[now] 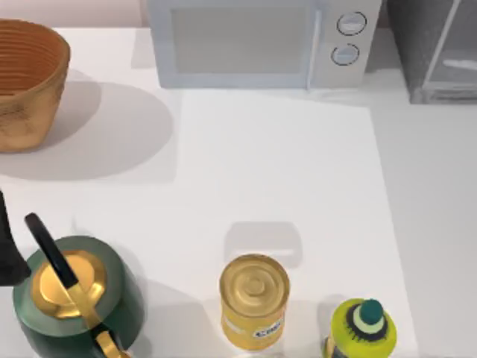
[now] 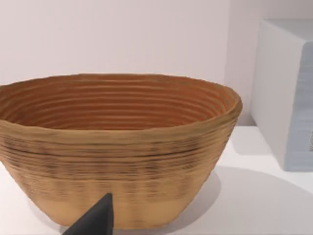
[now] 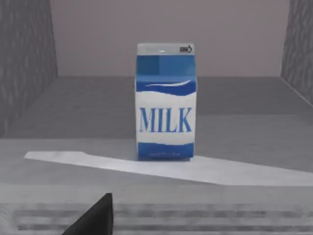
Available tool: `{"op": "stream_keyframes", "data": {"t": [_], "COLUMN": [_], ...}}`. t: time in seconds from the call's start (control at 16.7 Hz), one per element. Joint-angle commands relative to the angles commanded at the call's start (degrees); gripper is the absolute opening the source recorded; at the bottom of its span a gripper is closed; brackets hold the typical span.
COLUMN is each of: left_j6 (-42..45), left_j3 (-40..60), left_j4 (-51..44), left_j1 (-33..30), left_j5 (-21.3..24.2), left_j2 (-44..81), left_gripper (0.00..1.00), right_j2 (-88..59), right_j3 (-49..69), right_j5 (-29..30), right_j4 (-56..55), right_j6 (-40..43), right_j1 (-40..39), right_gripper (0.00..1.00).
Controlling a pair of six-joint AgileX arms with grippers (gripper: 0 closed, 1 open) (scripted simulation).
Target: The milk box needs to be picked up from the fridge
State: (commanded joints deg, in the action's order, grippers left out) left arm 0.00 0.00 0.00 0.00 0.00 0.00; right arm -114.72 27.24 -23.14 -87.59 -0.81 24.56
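The milk box (image 3: 166, 102), a blue and white carton with MILK printed on it, stands upright on the grey floor inside the fridge (image 3: 27, 63) in the right wrist view. It is straight ahead of my right gripper (image 3: 95, 220), some way off and not touched; only a dark tip of the gripper pokes into the picture. In the top view the fridge (image 1: 436, 52) is the dark grey cabinet with silver bars at the table's far right corner. My left arm (image 1: 7, 253) is parked at the left edge, and its gripper (image 2: 95, 220) faces the basket.
A woven basket (image 1: 26, 82) stands at the far left and a white microwave (image 1: 261, 41) at the far middle. Along the near edge are a green kettle (image 1: 71, 298), a yellow can (image 1: 254, 302) and a yellow-green bottle (image 1: 363, 328).
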Motion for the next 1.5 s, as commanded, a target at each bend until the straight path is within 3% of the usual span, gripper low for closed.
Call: {"op": "stream_keyframes", "data": {"t": [0.3,0.54,0.96,1.5], "left_j6": [0.0,0.0,0.0,0.0], "left_j3": [0.0,0.0,0.0,0.0], "left_j4": [0.0,0.0,0.0,0.0], "left_j1": [0.0,0.0,0.0,0.0], "left_j5": [0.0,0.0,0.0,0.0], "left_j2": [0.0,0.0,0.0,0.0], "left_gripper": [1.0,1.0,1.0,1.0], "right_j2": [-12.38,-17.68,-18.6,-25.35], "right_j3": [20.57,29.7,31.37,47.59], "right_j5": [7.22,11.37,11.8,13.48], "right_j4": [7.61,11.89,12.85,22.25], "right_j6": [0.12,0.3,0.33,0.42], "right_j1": [-6.77,-10.68,-11.04,-12.69], "right_gripper": [1.0,1.0,1.0,1.0]}}
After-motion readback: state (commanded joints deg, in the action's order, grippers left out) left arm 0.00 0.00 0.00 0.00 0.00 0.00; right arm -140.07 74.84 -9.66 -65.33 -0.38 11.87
